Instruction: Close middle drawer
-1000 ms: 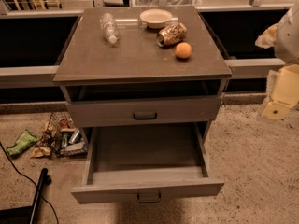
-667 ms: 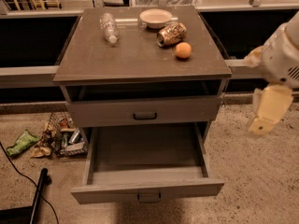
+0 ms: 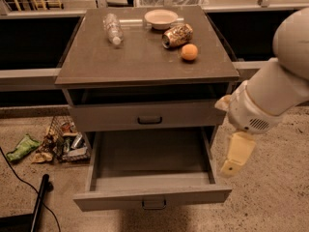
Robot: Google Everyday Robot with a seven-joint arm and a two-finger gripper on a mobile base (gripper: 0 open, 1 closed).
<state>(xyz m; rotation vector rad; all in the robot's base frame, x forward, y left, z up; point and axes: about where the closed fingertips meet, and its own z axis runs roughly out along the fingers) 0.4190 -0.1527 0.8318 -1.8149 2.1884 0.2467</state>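
The middle drawer [image 3: 116, 199] is pulled far out of the grey-brown cabinet. Its inside is empty and its dark pull handle [image 3: 154, 204] faces the front. The uppermost drawer [image 3: 106, 117] above it is shut. The lowest drawer is hidden under the open one. My gripper [image 3: 236, 154] hangs from the white arm [image 3: 270, 98], cream-coloured and pointing down. It is just right of the open drawer's right side and above its front corner, apart from it.
On the cabinet top [image 3: 96, 62] lie a plastic bottle [image 3: 112, 29], a bowl [image 3: 161, 18], a can on its side [image 3: 176, 36] and an orange [image 3: 189, 52]. Litter [image 3: 58, 141] lies on the floor at the left. A black pole [image 3: 38, 202] stands at the lower left.
My arm has swung in from the right edge, moving left and down. The gripper now hangs close beside the open drawer. The drawers have not moved.
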